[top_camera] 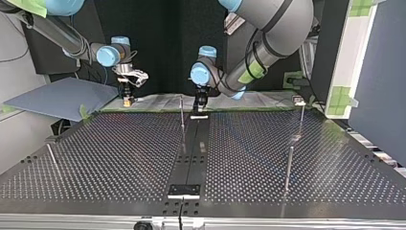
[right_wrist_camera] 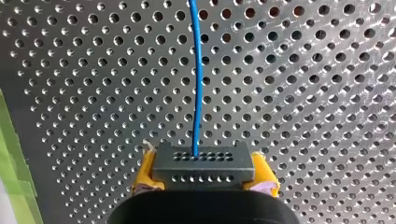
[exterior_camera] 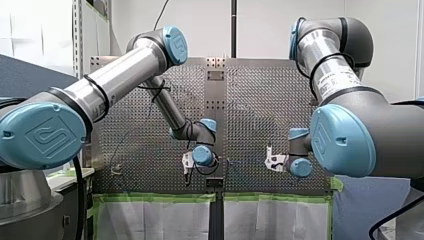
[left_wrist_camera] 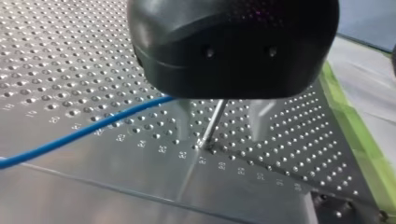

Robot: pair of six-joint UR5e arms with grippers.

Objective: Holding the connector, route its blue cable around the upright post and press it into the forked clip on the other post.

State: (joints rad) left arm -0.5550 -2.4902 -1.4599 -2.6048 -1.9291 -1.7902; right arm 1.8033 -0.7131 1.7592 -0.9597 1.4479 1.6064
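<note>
Looking along my right gripper (right_wrist_camera: 204, 181), I saw its yellow pads (right_wrist_camera: 145, 171) clamped on both sides of the connector (right_wrist_camera: 204, 167), whose near end was hidden behind the gripper. The cable (right_wrist_camera: 198, 79) left the connector's front row of holes and ran straight ahead over the table (right_wrist_camera: 303, 93) until the frame cut it off.

In the left wrist view a black housing (left_wrist_camera: 233, 46) covered most of my left gripper (left_wrist_camera: 222, 134). Only its two pale, translucent fingers (left_wrist_camera: 183, 122) showed beneath it, parted, with a thin post (left_wrist_camera: 214, 120) standing between them and nothing gripped. The cable ran in from the side and passed out of sight behind the housing just beside one finger; I could not tell whether it touched the post.

In the top view the right gripper hung at upper left and the left one near upper centre, well apart. The cable was too faint to trace there. A second post (top_camera: 301, 120) at centre right bore a small pale head, too small for me to tell its shape.
</note>
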